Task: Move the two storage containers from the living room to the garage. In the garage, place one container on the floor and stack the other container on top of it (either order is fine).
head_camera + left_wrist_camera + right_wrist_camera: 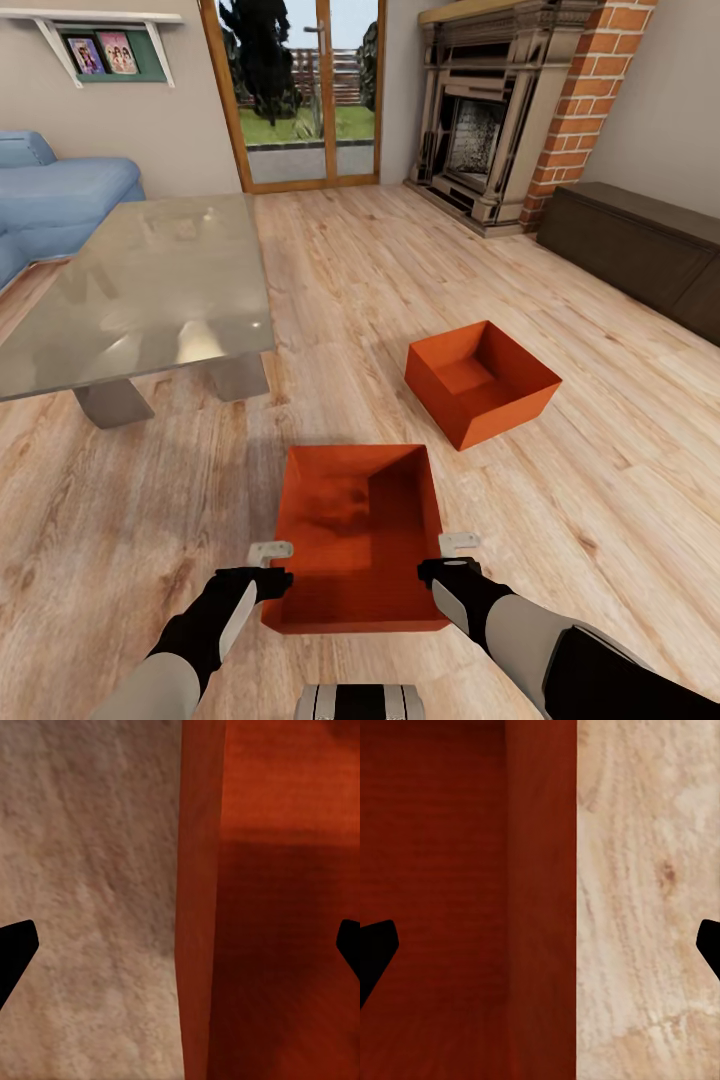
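Scene: living room with light wood plank floor (350,290). Landmark for all positions: the near storage container (360,540).

1. Near storage container: orange-red, open-topped, standing on the plank floor directly ahead of the robot, between the two arms.
2. Far storage container (482,383): same colour and form, on the plank floor beyond the near storage container and to its right, turned at an angle to it, apart from it.
3. Left claw (270,551): positioned at the left wall of the near storage container. In the left wrist view the two fingertips (16,949) stand wide apart, released, with the container wall (199,900) running between them; no contact with the wall is visible.
4. Right claw (459,543): positioned at the right wall of the near storage container. In the right wrist view the fingertips (376,949) are likewise spread, released, straddling the wall (540,900).
5. Glass-topped table (150,280): beyond the near storage container and to its left.
6. Blue sofa (50,195): beyond the table, further left.
7. Brick fireplace (490,120) and dark low cabinet (640,245): far beyond, to the right.
8. Glazed patio doors (300,90): straight beyond, at the far wall.
9. Wall shelf (105,50): holds two picture covers; any writing is too small to read.
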{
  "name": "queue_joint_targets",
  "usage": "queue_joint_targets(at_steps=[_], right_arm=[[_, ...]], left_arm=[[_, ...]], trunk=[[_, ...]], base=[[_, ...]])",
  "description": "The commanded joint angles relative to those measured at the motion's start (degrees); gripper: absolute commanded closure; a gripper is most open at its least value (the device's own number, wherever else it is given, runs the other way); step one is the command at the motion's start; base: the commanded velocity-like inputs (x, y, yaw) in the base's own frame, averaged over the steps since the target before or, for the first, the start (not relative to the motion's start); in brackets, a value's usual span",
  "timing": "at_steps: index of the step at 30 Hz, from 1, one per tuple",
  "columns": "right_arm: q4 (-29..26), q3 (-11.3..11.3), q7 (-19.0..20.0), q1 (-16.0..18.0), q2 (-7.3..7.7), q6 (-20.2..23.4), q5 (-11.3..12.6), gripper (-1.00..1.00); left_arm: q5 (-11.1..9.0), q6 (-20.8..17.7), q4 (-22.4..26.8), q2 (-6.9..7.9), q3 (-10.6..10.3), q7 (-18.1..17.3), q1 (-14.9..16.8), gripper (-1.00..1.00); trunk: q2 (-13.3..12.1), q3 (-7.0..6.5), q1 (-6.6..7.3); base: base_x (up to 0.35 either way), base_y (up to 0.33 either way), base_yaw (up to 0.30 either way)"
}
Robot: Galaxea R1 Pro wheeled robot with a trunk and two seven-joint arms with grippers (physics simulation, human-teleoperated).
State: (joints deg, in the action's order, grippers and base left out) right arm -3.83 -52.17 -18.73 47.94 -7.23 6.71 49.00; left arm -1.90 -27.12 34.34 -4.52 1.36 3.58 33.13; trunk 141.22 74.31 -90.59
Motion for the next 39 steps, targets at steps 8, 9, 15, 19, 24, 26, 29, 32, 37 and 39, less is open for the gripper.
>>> queue_joint_targets(at_steps=[8, 9, 15, 19, 24, 26, 29, 32, 37, 39], right_arm=[[-0.1, -0.5, -0.3, 0.0, 0.02, 0.4, 0.2, -1.00], [-0.1, -0.5, -0.3, 0.0, 0.02, 0.4, 0.2, -1.00], [-0.1, -0.5, -0.3, 0.0, 0.02, 0.4, 0.2, -1.00], [-0.1, -0.5, -0.3, 0.0, 0.02, 0.4, 0.2, -1.00], [-0.1, -0.5, -0.3, 0.0, 0.02, 0.4, 0.2, -1.00], [-0.1, -0.5, -0.3, 0.0, 0.02, 0.4, 0.2, -1.00], [-0.1, -0.5, -0.3, 0.0, 0.02, 0.4, 0.2, -1.00], [-0.1, -0.5, -0.3, 0.0, 0.02, 0.4, 0.2, -1.00], [-0.1, -0.5, -0.3, 0.0, 0.02, 0.4, 0.2, -1.00], [-0.1, -0.5, -0.3, 0.0, 0.02, 0.4, 0.2, -1.00]], left_arm=[[-0.2, -0.3, 0.1, -0.05, 0.2, 0.2, 0.0, -1.00], [-0.2, -0.3, 0.1, -0.05, 0.2, 0.2, 0.0, -1.00], [-0.2, -0.3, 0.1, -0.05, 0.1, 0.2, 0.0, -1.00], [-0.2, -0.3, 0.2, -0.05, 0.1, 0.2, 0.0, -1.00], [-0.2, -0.3, 0.2, -0.05, 0.1, 0.2, 0.0, -1.00], [-0.2, -0.3, 0.2, -0.05, 0.1, 0.2, 0.0, -1.00], [-0.2, -0.3, 0.2, -0.05, 0.1, 0.2, 0.0, -1.00], [-0.2, -0.2, 0.7, -0.03, 0.1, 0.2, 0.0, -1.00], [-0.2, -0.2, 2.1, 0.08, 0.2, 0.2, 0.0, -1.00], [-0.2, -0.3, 2.5, 0.08, 0.3, 0.2, 0.0, -1.00]], trunk=[[0.0, 0.04, 0.01], [0.0, 0.04, 0.01], [0.0, 0.04, 0.01], [0.0, 0.04, 0.01], [1.6, 0.76, -0.87], [2.0, 1.16, -1.11], [2.1, 1.82, -1.19], [2.1, 1.82, -1.19], [2.1, 1.82, -1.19], [2.1, 1.82, -1.19]], base=[[0.000, 0.000, 0.000], [0.000, 0.000, 0.000], [0.000, 0.000, 0.000], [0.000, 0.000, 0.000], [0.000, 0.000, 0.000], [0.000, 0.000, 0.000], [0.000, 0.000, 0.000], [0.000, 0.000, 0.000], [0.000, 0.000, 0.000], [0.000, 0.000, 0.000]])
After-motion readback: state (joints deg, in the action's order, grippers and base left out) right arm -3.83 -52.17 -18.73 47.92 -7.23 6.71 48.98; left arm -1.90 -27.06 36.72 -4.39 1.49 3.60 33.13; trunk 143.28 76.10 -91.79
